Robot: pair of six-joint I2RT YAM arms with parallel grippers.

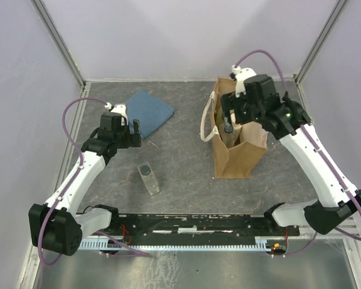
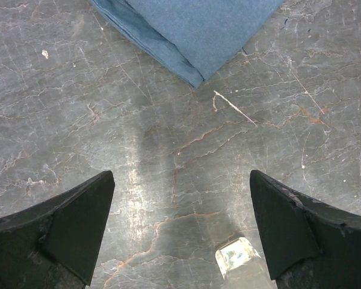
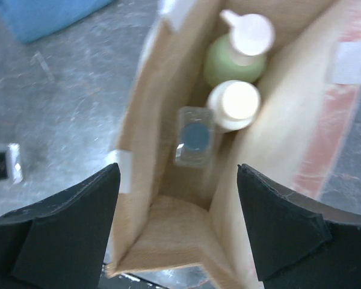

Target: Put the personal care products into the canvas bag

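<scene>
- The right gripper (image 3: 178,174) hangs over the open mouth of the canvas bag (image 1: 237,158), its fingers spread apart with nothing between them; the left gripper (image 2: 182,180) hovers above bare table, fingers also wide apart and empty
- The grey marbled table (image 1: 186,162) carries everything
- The canvas bag stands upright on the right half
- A folded blue cloth (image 1: 148,111) lies flat at the back left, near the left gripper
- Inside the bag stand 3 products: the pale green pump bottle (image 3: 231,63), the cream bottle (image 3: 233,103) just beside it, and 1 clear dark-capped bottle (image 3: 194,138) next to that
- The 2nd clear bottle (image 1: 148,179) sits on the table, left of the bag and well apart from it
</scene>
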